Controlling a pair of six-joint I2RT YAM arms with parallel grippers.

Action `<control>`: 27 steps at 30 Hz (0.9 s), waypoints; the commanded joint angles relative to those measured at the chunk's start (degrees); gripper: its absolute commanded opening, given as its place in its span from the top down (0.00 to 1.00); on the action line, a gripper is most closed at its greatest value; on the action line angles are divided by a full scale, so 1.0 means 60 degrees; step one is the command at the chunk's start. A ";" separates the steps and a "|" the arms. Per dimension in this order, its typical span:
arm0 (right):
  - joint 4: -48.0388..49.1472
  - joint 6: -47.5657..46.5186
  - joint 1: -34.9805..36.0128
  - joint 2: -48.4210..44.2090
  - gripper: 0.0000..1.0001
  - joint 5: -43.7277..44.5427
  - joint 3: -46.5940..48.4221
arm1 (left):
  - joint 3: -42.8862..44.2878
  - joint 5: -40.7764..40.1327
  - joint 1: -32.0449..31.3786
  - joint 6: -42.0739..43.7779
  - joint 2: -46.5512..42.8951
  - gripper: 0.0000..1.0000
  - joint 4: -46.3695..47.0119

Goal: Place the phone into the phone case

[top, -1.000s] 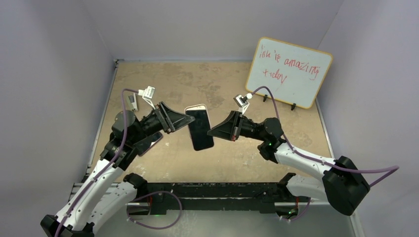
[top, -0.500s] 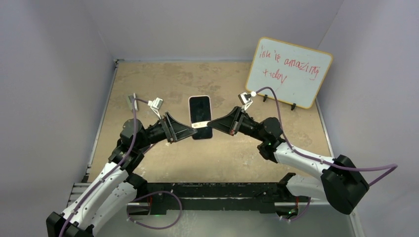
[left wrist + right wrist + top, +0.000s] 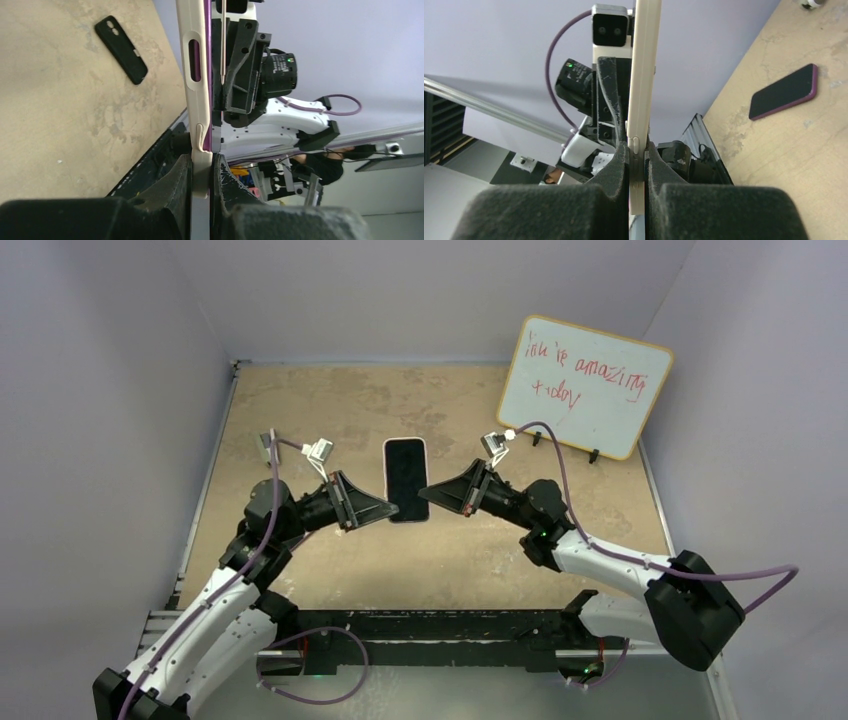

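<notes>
Gripping, L: L end effector (image 3: 388,508) is closed tight on the cream wall of the phone case (image 3: 196,100), at the near part of its left long edge. No gap shows in the L wrist view.
Gripping, R: R end effector (image 3: 425,492) is clamped on the opp. long edge, approx mid-length. R wrist view shows it tight on the same cream slab.
Task thing: phone (image 3: 406,478) is held off the surface (image 3: 330,400) between the two end effectors, screen up to the top cam. A pinkish rim shows all round it, so it looks to sit inside the case.
Key relation: phone lies right of the L end effector and left of the R one. Both touch the case, so neither is nearer. Long axis runs near–far, across the line joining the two end effectors.
Next move (judgement): press to finish seating, or lower it to the surface, depending on whether the edges are flush. In the L wrist view a thin pinkish line stands just beside the case wall at the far end. Cannot tell if that is an unseated phone edge.
Others: black case (image 3: 121,49) lies flat on the surface, well apart. A second phone (image 3: 783,92) w/ purple rim also lies flat. Whiteboard (image 3: 585,385) is at far right.
Vs earlier: 1 s ago the phone was skewed and lower in the top view. 0.5 s ago a pale strip crossed its near end. Now it is straight, the strip is gone and the rim is even.
</notes>
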 commanded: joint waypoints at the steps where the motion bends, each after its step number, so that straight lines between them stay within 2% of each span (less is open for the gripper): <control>1: 0.0178 -0.0675 -0.0029 -0.0449 1.00 0.0320 0.0222 | 0.0893 -0.0920 0.0033 0.1244 0.0072 1.00 -0.2472; 4: -0.0370 -0.1073 -0.0036 -0.0623 1.00 0.0387 0.0269 | 0.1480 -0.1437 0.0033 0.1870 0.0234 1.00 -0.3689; 8: -0.1250 -0.1770 -0.0034 -0.0768 1.00 0.0610 0.0479 | 0.1835 -0.1419 0.0033 0.1969 0.0388 0.97 -0.3983; 12: -0.1593 -0.1914 -0.0034 -0.0819 1.00 0.0300 0.0516 | 0.1804 -0.1222 0.0033 0.1743 0.0372 0.62 -0.3693; 13: -0.1424 -0.1809 -0.0026 -0.0861 1.00 0.0214 0.0428 | 0.1777 -0.1278 0.0033 0.1719 0.0348 0.55 -0.3652; 15: -0.1203 -0.1649 -0.0028 -0.0935 1.00 0.0080 0.0325 | 0.1739 -0.1413 0.0033 0.1745 0.0310 0.48 -0.3615; 22: -0.1165 -0.1603 -0.0035 -0.0882 1.00 -0.0342 0.0229 | 0.1826 -0.1651 0.0033 0.1924 0.0670 0.44 -0.2511; 27: -0.1124 -0.1554 -0.0034 -0.0743 1.00 -0.0525 0.0093 | 0.2268 -0.1951 0.0033 0.2421 0.1173 0.45 -0.2496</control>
